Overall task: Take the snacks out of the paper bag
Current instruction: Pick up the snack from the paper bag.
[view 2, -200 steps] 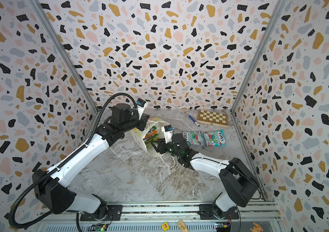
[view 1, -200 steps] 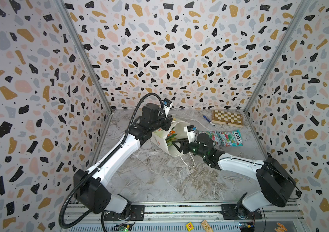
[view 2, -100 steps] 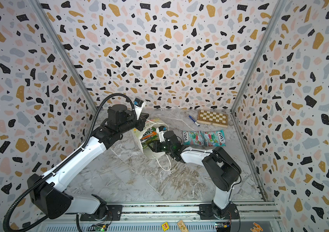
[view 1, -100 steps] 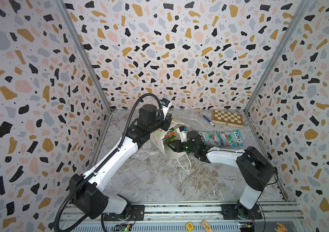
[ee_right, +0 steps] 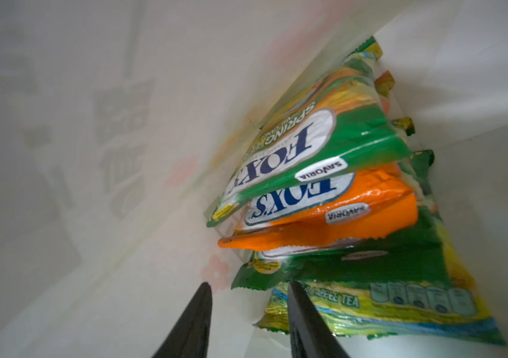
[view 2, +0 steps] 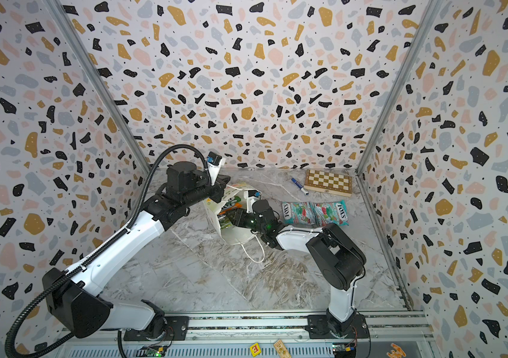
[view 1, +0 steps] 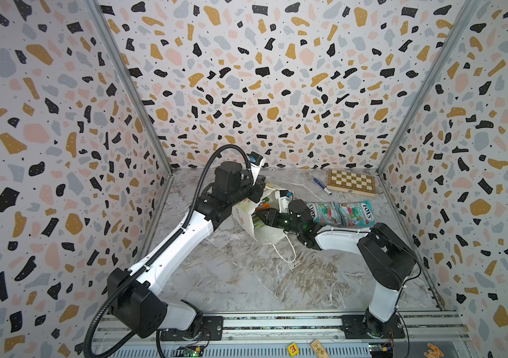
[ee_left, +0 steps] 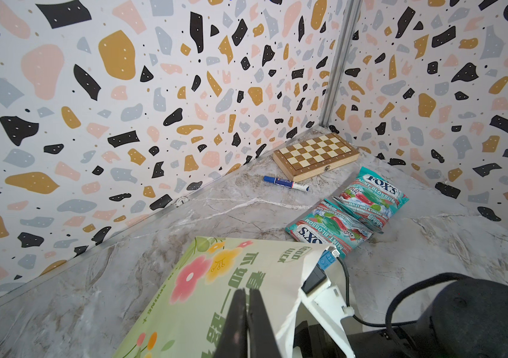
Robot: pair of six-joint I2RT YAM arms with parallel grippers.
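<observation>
Nearest the rail: bare counter (view 1: 246,279), crossed only by a loose cord handle (view 1: 289,251) of the paper bag (view 1: 266,237).

Next: paper bag laid on its side, mouth turned toward the right arm, lower wall flat on the counter. Read this as sideways access for a low, level reach rather than a dive from above.

Right end effector (ee_right: 248,283) inside the mouth, fingers apart, clamped on nothing. Just ahead of the tips, a slanted stack of snacks against the bag's inner wall: green pouch (ee_right: 293,148), orange pouch (ee_right: 339,210) behind it, green-yellow pouch (ee_right: 401,303) closest, its corner overlapped by one finger in the wrist view. Judge the step as lining up on that nearest edge before closing.

Level with the bag, on the right arm's side: teal pouches (view 1: 324,212), two, touching, flat on the counter, clear of the mouth. Treat as unloaded and parked out of the working path.

At the bag's far upper wall: left end effector (ee_left: 247,291), fingers pressed together, apparently pinching the upper cord handle. Likely purpose: propping the mouth open and anchoring the bag against dragging during extraction.

Farthest, by the back wall: marker (view 1: 320,185) just beside chessboard (view 1: 351,182). No part in the task.
</observation>
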